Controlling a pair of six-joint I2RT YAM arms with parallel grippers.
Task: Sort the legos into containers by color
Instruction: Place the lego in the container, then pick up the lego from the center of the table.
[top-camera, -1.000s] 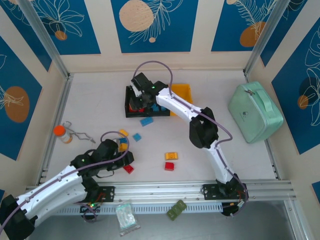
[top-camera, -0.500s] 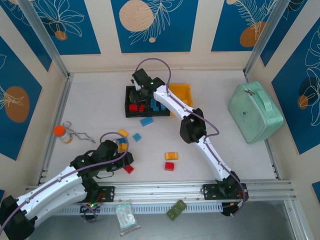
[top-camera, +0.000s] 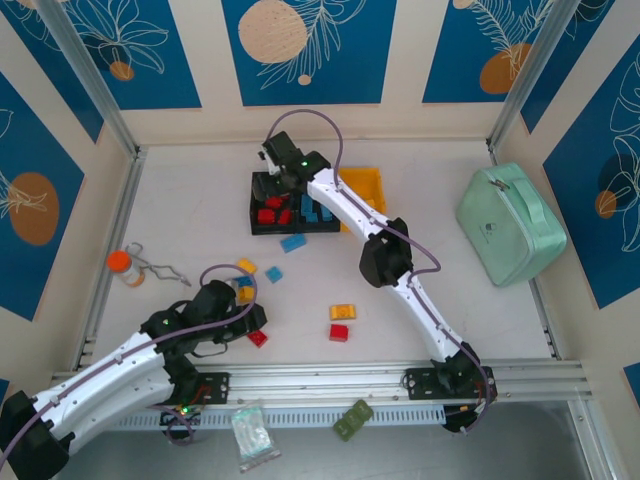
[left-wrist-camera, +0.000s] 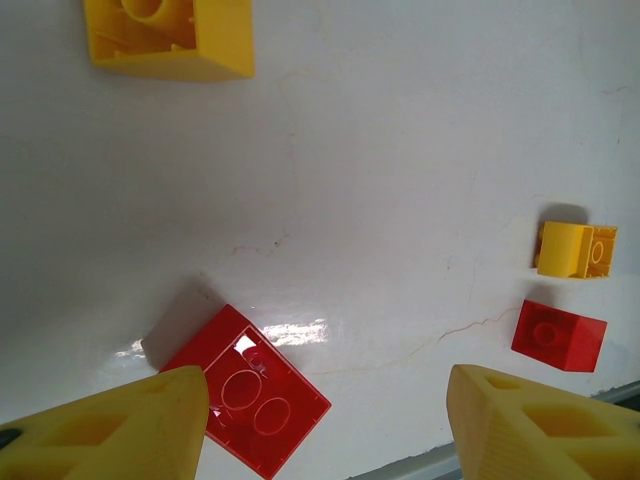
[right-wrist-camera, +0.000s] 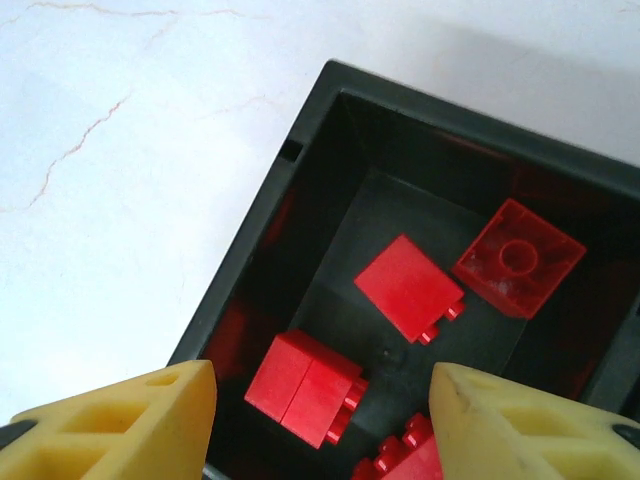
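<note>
My left gripper (left-wrist-camera: 330, 425) stands open low over the table, with a red lego (left-wrist-camera: 245, 390) lying flat between its fingers, close to the left one; in the top view this gripper (top-camera: 252, 322) is just above that red brick (top-camera: 258, 338). My right gripper (right-wrist-camera: 320, 420) hangs open and empty over the left black bin (right-wrist-camera: 262, 240), which holds several red legos (right-wrist-camera: 305, 385). The middle black bin (top-camera: 315, 212) holds blue bricks, and the yellow-orange bin (top-camera: 366, 188) adjoins it. Loose bricks lie in front: blue (top-camera: 293, 242), yellow (top-camera: 343, 312) and red (top-camera: 339, 332).
A mint-green case (top-camera: 510, 225) sits at the right. An orange-capped bottle (top-camera: 120, 262) with a wire ring lies at the left wall. A dark green flat piece (top-camera: 353, 420) and a plastic bag (top-camera: 252, 432) lie beyond the front rail. Another yellow brick (left-wrist-camera: 170, 35) lies ahead of my left gripper.
My right gripper has drawn back toward the far-left corner of the red bin, uncovering the red bricks inside. The left arm has not moved.
</note>
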